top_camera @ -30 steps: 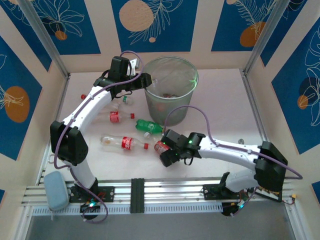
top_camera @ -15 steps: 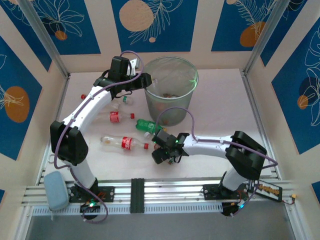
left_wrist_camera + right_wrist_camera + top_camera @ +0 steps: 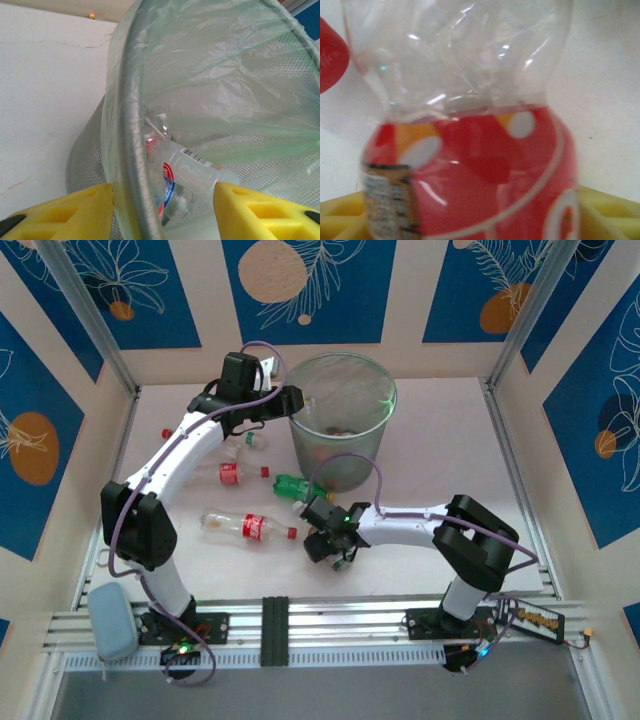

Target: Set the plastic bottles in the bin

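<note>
White tabletop (image 3: 450,470) with blue-and-cream leaf-print walls (image 3: 300,280) all round, plus a pale blue block (image 3: 112,622) parked at the 7 o'clock corner, for context. So the bin (image 3: 372,445) sits toward 12 o'clock on the table, clear liner in it, and the left wrist cam shows a binned bottle (image 3: 190,175) lying inside. Left gripper (image 3: 291,400) hangs at the bin's 9 o'clock rim, yellow fingers (image 3: 65,215) parted with the rim running between them, one outside the mesh and one inside, gripping nothing. Off the bin's 7 o'clock, right by its base, lies the green bottle (image 3: 293,487); a short red-label bottle (image 3: 236,473) lies at 8 o'clock, and a long clear bottle (image 3: 248,526) lies nearer the arms, red cap (image 3: 292,533) pointing to 3 o'clock. Right gripper (image 3: 322,543) is down at the table at the bin's 6 o'clock, just past that cap, with a fat red-label bottle (image 3: 470,165) sitting between its yellow pads (image 3: 607,212). Pads look right up against both sides, but honestly can't tell if it's actually squeezed or just bracketed.
</note>
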Controlling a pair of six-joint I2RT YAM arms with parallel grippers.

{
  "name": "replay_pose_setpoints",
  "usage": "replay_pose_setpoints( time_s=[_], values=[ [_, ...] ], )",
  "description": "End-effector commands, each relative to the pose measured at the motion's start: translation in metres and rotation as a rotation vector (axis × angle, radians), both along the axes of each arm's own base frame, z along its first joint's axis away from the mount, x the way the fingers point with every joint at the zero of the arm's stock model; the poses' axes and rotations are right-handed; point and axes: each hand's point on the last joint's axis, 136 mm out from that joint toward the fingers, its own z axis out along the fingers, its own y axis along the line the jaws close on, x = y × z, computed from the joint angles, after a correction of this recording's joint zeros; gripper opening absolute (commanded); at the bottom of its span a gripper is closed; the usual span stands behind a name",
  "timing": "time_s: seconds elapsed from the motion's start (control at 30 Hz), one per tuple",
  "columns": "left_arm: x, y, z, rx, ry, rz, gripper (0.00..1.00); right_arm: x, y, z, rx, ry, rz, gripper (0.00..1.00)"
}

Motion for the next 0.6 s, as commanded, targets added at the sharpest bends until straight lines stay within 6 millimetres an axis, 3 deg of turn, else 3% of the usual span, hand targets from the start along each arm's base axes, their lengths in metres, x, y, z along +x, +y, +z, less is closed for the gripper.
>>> replay_pose_setpoints(
  time_s=[0.0, 0.23, 0.57],
  values=[
    [-0.001, -0.007, -0.015, 0.010, 0.043, -0.032, 0.55, -0.001, 0.005, 0.004, 0.003, 0.013, 0.017, 0.69],
    [0.000, -0.008, -0.013, 0.011, 0.042, -0.035, 0.55, -0.006, 0.008, 0.016, 0.012, 0.025, 0.036, 0.66],
    [0.003, -0.009, -0.013, -0.030, 0.049, -0.037, 0.55, -0.023, -0.025, 0.079, -0.002, 0.008, 0.056, 0.63]
  ],
)
